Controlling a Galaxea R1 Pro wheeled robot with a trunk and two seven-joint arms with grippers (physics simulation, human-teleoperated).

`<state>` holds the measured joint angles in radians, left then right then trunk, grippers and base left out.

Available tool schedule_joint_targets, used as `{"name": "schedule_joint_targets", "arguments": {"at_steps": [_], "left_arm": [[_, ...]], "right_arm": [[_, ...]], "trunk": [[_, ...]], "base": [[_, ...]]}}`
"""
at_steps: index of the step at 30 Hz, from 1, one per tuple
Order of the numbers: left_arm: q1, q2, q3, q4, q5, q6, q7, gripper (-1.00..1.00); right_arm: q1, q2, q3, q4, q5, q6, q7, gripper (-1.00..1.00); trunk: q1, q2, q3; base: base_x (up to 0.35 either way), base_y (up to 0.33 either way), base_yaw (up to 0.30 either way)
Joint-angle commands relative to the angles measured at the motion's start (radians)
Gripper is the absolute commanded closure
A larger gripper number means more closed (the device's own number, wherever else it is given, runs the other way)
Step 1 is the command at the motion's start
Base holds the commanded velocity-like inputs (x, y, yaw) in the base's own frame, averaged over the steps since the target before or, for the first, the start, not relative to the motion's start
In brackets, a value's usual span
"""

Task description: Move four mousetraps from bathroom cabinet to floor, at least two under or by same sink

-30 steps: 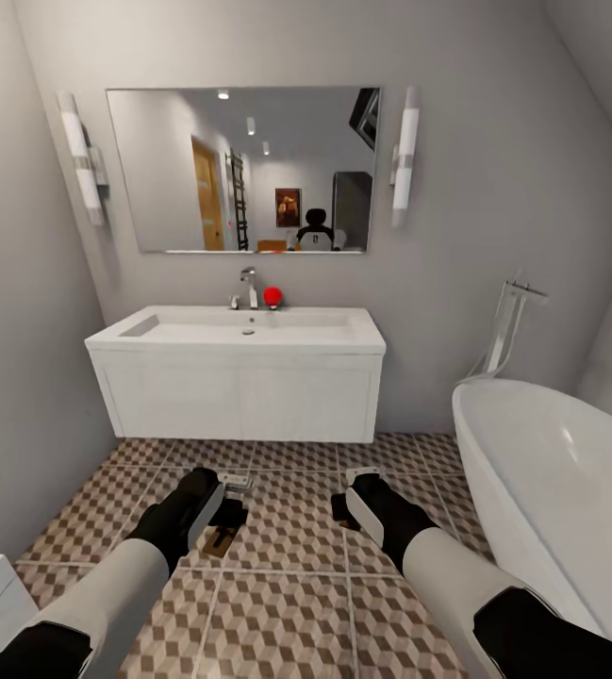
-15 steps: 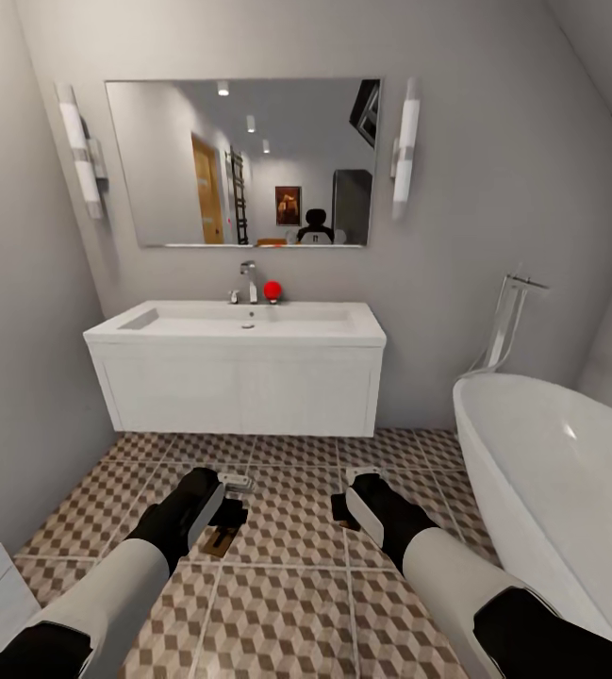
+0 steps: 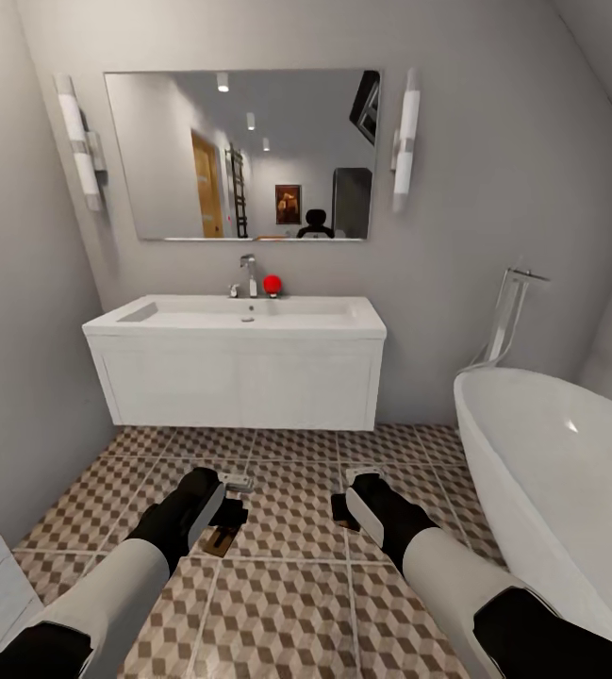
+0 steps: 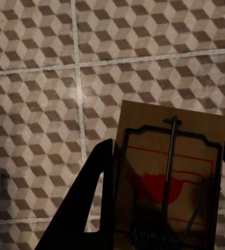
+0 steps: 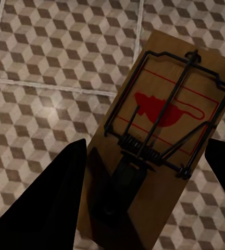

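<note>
left gripper (image 3: 233, 500) clamps one mousetrap (image 4: 170, 177), right gripper (image 3: 348, 495) clamps a second mousetrap (image 5: 162, 135) — both held above the bathroom floor (image 3: 287, 585), short of the sink (image 3: 235, 325). advise lowering each flat and close by the sink before releasing — avoid dropping.

Both arms reached forward and down from the lower corners of the head view, white forearm sleeves giving way to black wrists. The left tool (image 3: 233, 514) pointed inward and downward, its dark fingers (image 4: 94, 198) clamped on either side of a mousetrap (image 4: 170, 177). The right tool (image 3: 343, 509) mirrored it, angled toward the middle, its fingers (image 5: 55, 203) spread wide around a second mousetrap (image 5: 164, 130) whose rear end sat against the tool's dark palm block.
</note>
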<state>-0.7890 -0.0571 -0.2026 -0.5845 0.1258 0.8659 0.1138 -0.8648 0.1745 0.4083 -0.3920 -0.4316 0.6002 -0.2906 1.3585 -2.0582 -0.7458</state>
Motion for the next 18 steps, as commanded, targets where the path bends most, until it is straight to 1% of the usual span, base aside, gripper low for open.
{"name": "schedule_joint_targets", "arguments": {"at_steps": [1, 18], "left_arm": [[-0.001, 0.001, -0.004, -0.001, 0.009, 0.004, 0.009, 1.00], [-0.001, -0.001, -0.004, -0.010, 0.009, 0.007, 0.009, 1.00]], "right_arm": [[-0.001, 0.000, 0.005, -0.001, -0.009, 0.003, -0.009, 1.00], [-0.001, 0.000, 0.006, -0.003, -0.009, 0.002, -0.009, 1.00]], "trunk": [[0.004, -0.008, -0.004], [0.069, -0.127, -0.058]], "base": [[0.000, 0.000, 0.000], [0.000, 0.000, 0.000]]}}
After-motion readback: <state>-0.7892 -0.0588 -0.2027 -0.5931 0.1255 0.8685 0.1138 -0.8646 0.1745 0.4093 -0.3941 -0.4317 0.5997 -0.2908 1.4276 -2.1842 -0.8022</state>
